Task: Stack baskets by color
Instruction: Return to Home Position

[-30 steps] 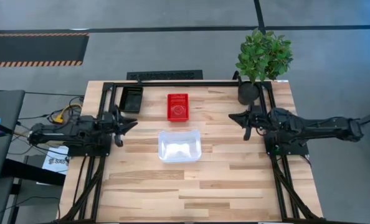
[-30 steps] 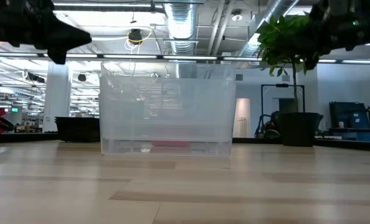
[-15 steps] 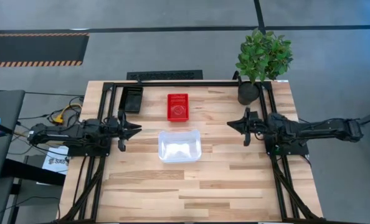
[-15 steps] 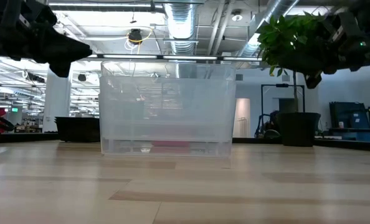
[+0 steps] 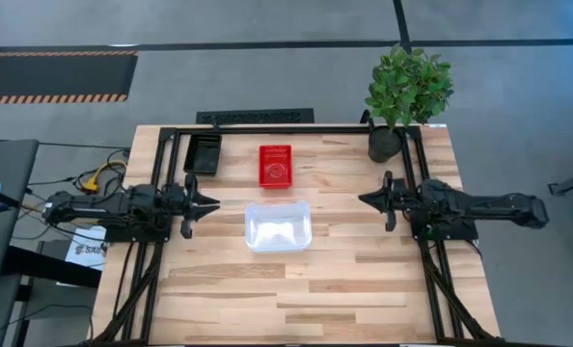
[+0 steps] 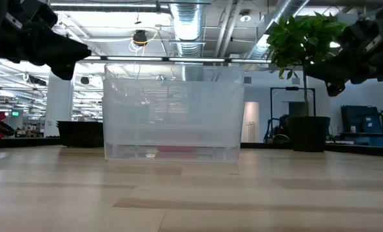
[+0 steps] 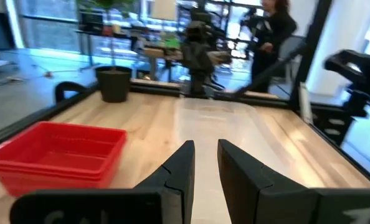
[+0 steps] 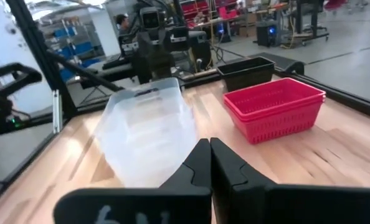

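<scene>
A stack of red perforated baskets [image 5: 275, 166] stands on the table at the far middle, also in the left wrist view [image 7: 54, 155] and right wrist view [image 8: 275, 109]. Left of it sits a black basket [image 5: 205, 152]. A clear basket [image 5: 278, 225] rests on its bottom at the table's middle [image 6: 172, 113]. My left gripper [image 5: 212, 203] hovers left of the clear basket, pointing level at it, narrowly open and empty [image 7: 205, 146]. My right gripper [image 5: 363, 200] hovers to the basket's right, shut and empty [image 8: 205, 144].
A potted green plant [image 5: 407, 87] stands at the far right corner. Black frame rails [image 5: 267, 129] run along the far edge and both sides. Bare wood [image 5: 296, 299] fills the near half. A person [image 7: 275, 31] stands in the room beyond.
My right gripper has sunk toward the table, staying shut. My left gripper has dropped slightly and moved a little toward the clear basket. The baskets have not moved.
</scene>
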### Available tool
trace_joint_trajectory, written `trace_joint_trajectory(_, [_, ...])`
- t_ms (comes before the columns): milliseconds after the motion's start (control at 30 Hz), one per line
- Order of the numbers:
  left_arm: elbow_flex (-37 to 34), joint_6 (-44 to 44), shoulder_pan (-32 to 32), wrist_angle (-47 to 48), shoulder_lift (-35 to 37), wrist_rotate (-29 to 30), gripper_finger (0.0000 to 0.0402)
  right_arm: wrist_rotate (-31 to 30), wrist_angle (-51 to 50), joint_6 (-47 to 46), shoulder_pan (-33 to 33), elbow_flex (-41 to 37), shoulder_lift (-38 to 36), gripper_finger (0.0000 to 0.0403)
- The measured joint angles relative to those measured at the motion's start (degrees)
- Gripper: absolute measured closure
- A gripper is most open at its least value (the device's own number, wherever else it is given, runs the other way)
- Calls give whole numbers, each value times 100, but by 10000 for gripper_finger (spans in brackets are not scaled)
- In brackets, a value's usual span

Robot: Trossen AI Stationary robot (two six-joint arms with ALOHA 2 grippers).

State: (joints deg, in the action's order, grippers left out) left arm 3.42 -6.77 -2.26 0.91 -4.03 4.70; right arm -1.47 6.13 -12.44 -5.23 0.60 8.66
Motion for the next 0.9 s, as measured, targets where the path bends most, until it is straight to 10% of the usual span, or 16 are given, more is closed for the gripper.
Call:
trace_joint_trajectory(200, [0, 185, -2, 111, -2, -244, 343, 206, -522, 568, 0, 4, -856, 395])
trace_joint_trajectory(900, [11, 241, 0, 596, -17, -95, 343, 150, -595, 902, -4, 2, -485, 365])
